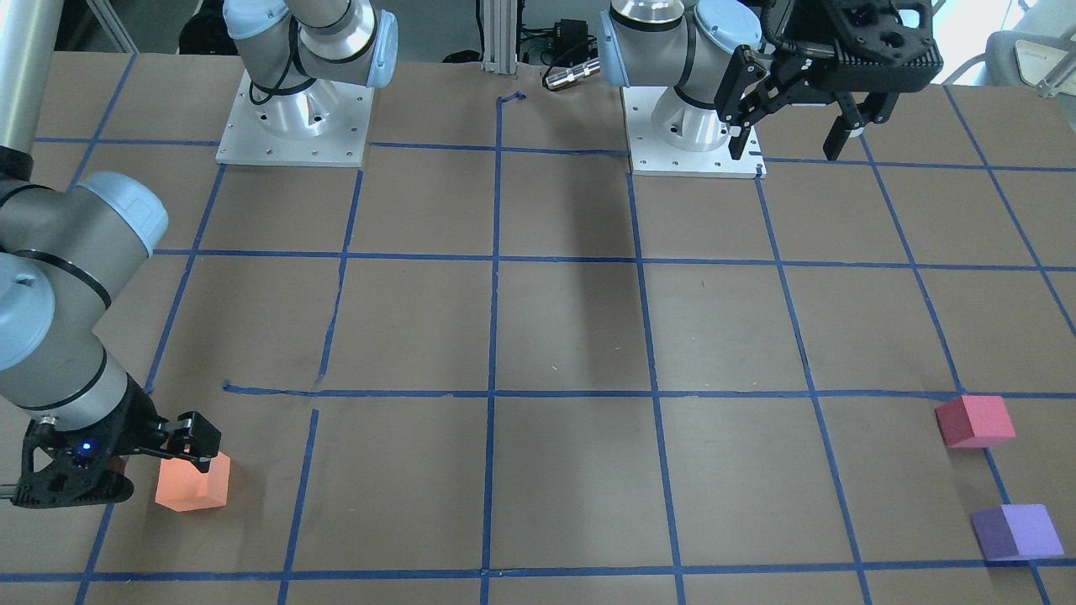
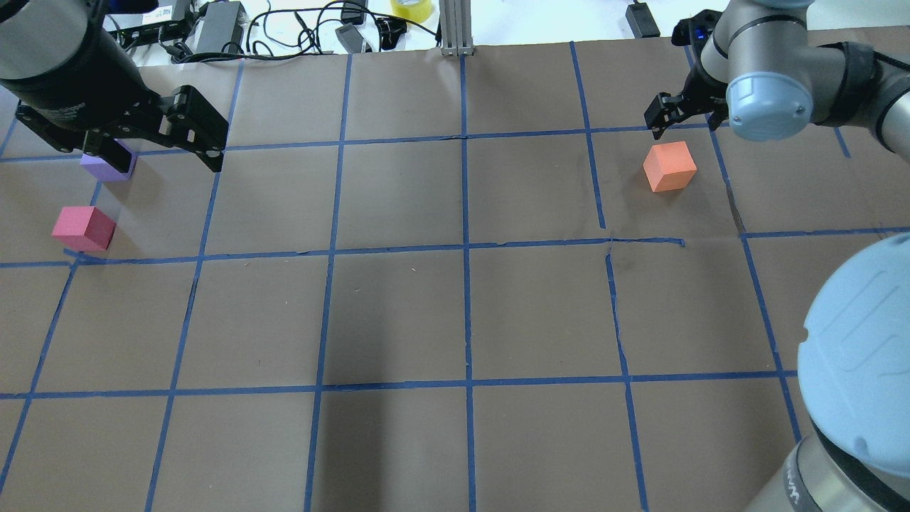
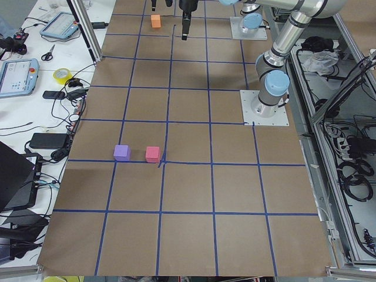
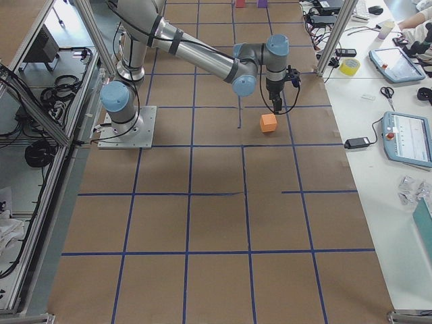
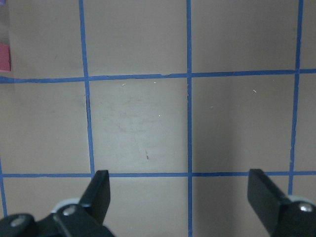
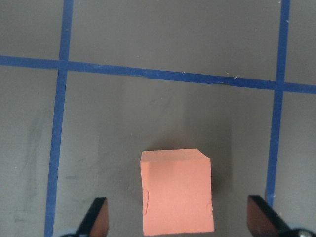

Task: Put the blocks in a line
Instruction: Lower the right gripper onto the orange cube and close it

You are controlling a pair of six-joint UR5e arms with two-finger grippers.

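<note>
1. As I read the right wrist feed, the right gripper (image 6: pixel 179 219) hangs with its fingers spread wide and pinches nothing. The orange block (image 6: pixel 177 192) sits on the table (image 6: pixel 148 39) between them, with a gap on each side.
2. The left gripper (image 5: pixel 180 195) is spread just as wide and is also empty. It is raised over bare paper crossed by blue tape lines (image 5: pixel 188 98).
3. The orange block lies on the robot's right, toward the operators' edge, inside one tape square and touching no line.
4. The red-pink block (image 2: pixel 83 227) and the purple block (image 2: pixel 106 167) lie on the robot's left. They are near each other but apart, and well apart from the orange one.
5. The purple block is the farther of the two from the robot's base.
6. From overhead, one left finger covers part of the purple block, and I see only a sliver of red-pink at the edge of the left wrist feed.
</note>
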